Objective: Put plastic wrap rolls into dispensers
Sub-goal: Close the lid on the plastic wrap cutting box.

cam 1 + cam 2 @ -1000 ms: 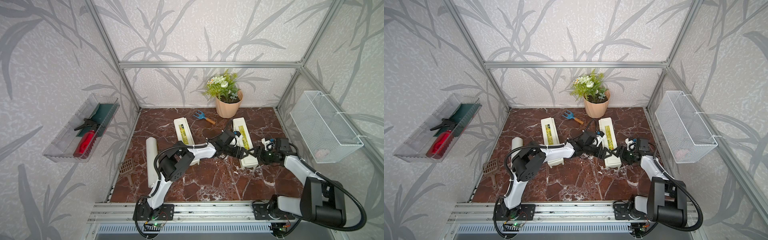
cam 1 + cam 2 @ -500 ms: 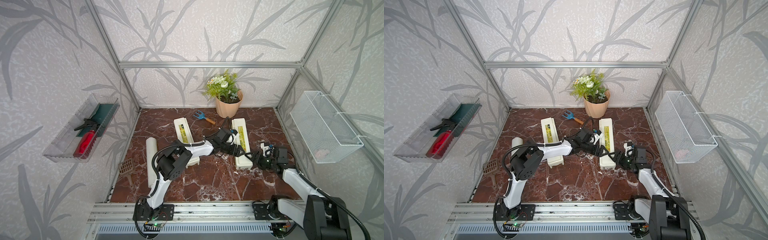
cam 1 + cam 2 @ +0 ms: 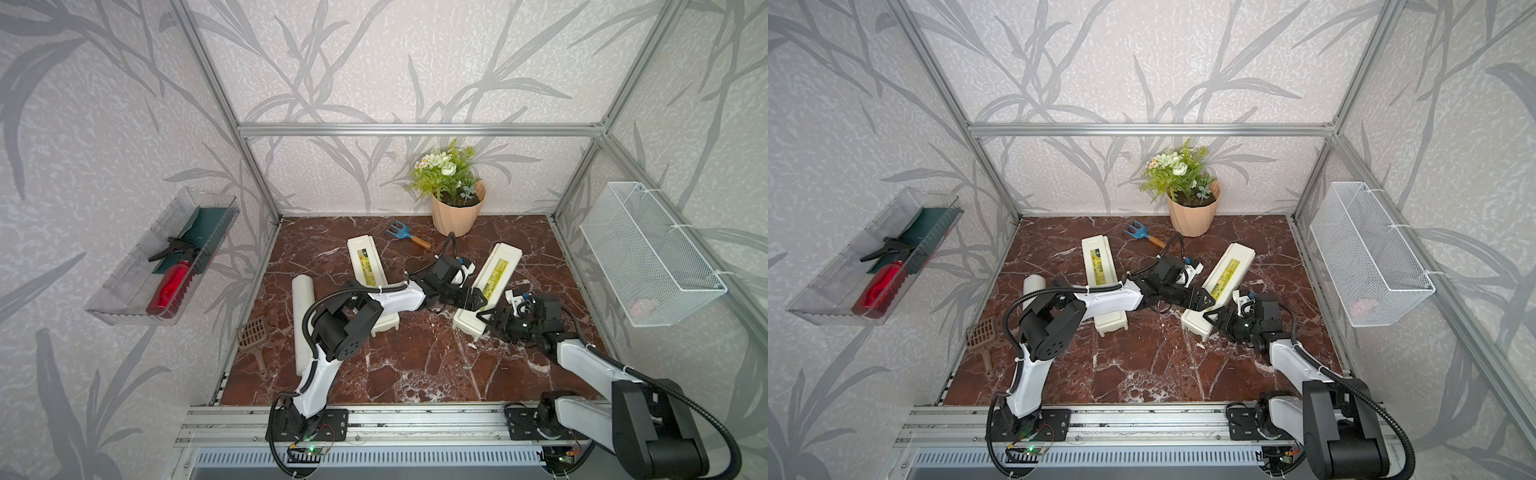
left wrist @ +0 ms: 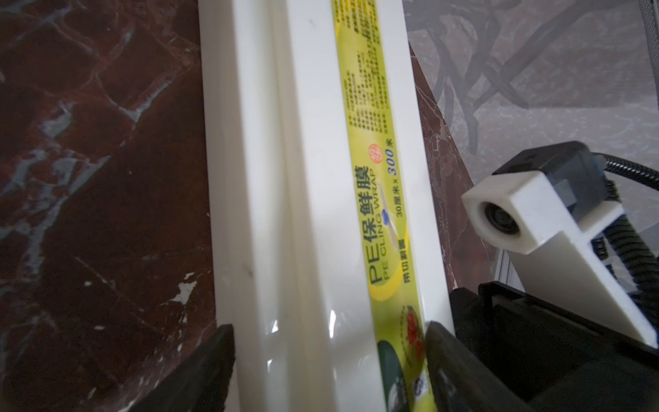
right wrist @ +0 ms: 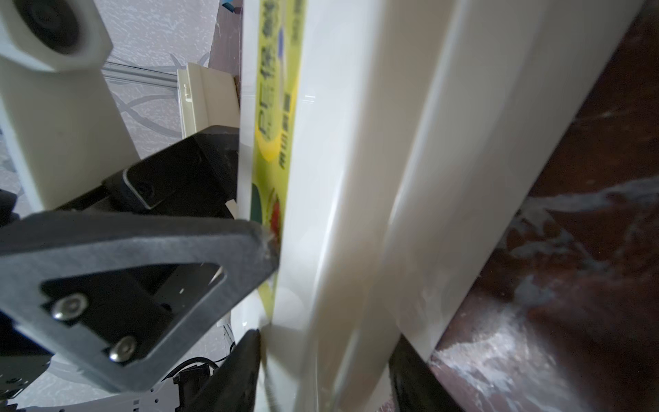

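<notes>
The slanted dispenser (image 3: 498, 270) lay on the marble floor (image 3: 415, 365) in front of the flower pot (image 3: 455, 212), on the robot's side of it. Its far end pointed off to the pot's right as the robot faces, its near end was farther from the pot, and its yellow-green label faced up on a lid that looked closed. The left gripper (image 3: 471, 299) reached in from the pot's left and sat across this box close to its near end. In the wrist view, the left gripper (image 4: 330, 356) was spread wide, with one jaw lying against each long side of the box, clamping it across its width. The right gripper (image 3: 490, 321) met the same near end from the other side, a little farther from the pot and just beside the left one. In its own wrist view the right gripper's fingers (image 5: 246, 371) stood on either side of the box's end, close against it, but blur hid whether they pressed on it, so I could not tell if it had a hold. The straight dispenser (image 3: 365, 262) lay to the pot's left, lid up, its near end hidden by the left arm. One plastic wrap roll (image 3: 301, 303) rested on the floor farther left of the pot, beyond that box. A blue garden fork (image 3: 401, 230) lay just beside the pot.
</notes>
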You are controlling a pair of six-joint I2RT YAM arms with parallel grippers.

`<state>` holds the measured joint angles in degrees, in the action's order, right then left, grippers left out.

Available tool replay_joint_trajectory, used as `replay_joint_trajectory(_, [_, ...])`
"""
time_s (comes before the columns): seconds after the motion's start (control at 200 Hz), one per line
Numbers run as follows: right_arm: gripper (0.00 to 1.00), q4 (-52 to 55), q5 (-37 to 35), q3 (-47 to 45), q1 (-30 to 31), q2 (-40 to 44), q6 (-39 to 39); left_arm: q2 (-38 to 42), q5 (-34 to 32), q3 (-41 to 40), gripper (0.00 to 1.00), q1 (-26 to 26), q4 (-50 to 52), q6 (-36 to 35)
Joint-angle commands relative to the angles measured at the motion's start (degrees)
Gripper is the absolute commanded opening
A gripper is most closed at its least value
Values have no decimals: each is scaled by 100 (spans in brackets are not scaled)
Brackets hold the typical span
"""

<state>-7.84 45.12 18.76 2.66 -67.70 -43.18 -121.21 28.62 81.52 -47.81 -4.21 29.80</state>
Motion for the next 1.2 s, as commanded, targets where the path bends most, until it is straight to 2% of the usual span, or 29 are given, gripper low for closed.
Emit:
replay_joint_trajectory(0.0, [50, 18, -142, -223, 165, -468, 16, -236, -130, -338, 83, -185, 803, -156])
replay_joint_trajectory(0.04, [45, -66, -110, -211, 161, -609, -18, -254, -129, -355, 83, -180, 820, -159])
replay_joint_trajectory(0.085, [46, -188, -63, -206, 156, -714, -100, -263, -129, -369, 83, -176, 839, -181])
replay_joint_trajectory(0.125, [52, -281, -44, -219, 156, -692, -159, -263, -137, -356, 83, -160, 891, -204])
replay_joint_trajectory(0.15, [61, -310, -79, -230, 156, -608, -210, -263, -138, -351, 83, -155, 916, -216])
replay_joint_trajectory(0.185, [68, -164, -230, -220, 149, -385, -215, -255, -150, -339, 83, -143, 957, -233])
replay_joint_trajectory(0.33, [82, 1227, -1249, 172, -11, 781, 375, -167, -190, -324, 83, -89, 1035, -351])
replay_joint_trajectory(0.435, [88, 1396, -1184, 366, -578, 995, 610, -181, -155, -146, 83, -37, 1186, -459])
replay_joint_trajectory(0.56, [89, 1068, -943, 699, -1077, 438, 801, -254, -85, 121, 83, -17, 1427, -628])
replay_joint_trajectory(0.695, [89, 259, -742, 1163, -1405, -503, 698, -218, -132, 423, 86, 34, 1646, -903])
replay_joint_trajectory(0.805, [89, -783, -342, 1432, -1669, -1363, 190, -369, -118, 889, 87, 160, 1897, -1085])
replay_joint_trajectory(0.93, [89, -1649, -77, 1762, -1724, -2138, -187, -562, -9, 1383, 88, 280, 1940, -1181])
replay_joint_trajectory(1.04, [89, -1950, -65, 2050, -1725, -2634, -337, -819, 56, 1856, 89, 370, 1896, -1227])
replay_joint_trajectory(1.195, [87, -2681, 21, 2212, -1742, -2977, -766, -1472, 181, 2896, 89, 488, 2183, -1277])
